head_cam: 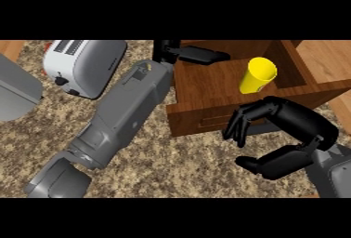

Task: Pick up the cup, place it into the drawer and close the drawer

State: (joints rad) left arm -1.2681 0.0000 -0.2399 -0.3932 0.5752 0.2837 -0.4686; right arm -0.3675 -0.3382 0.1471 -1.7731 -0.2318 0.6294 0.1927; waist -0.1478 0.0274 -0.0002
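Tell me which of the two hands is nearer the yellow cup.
The right hand, open just below the yellow cup standing in the open drawer. The left hand rests at the drawer's far left edge.

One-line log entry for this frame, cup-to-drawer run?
cup: upright in open drawer | right hand: released, open, at drawer front | left hand: on drawer's far edge | drawer: not closed

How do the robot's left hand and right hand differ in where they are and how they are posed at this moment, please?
The left hand reaches far up to the open wooden drawer's back edge, fingers fairly straight; the right hand hovers at the drawer's front, fingers and thumb curved apart. The left sits away from the yellow cup; the right is just below it. Both are black and hold nothing.
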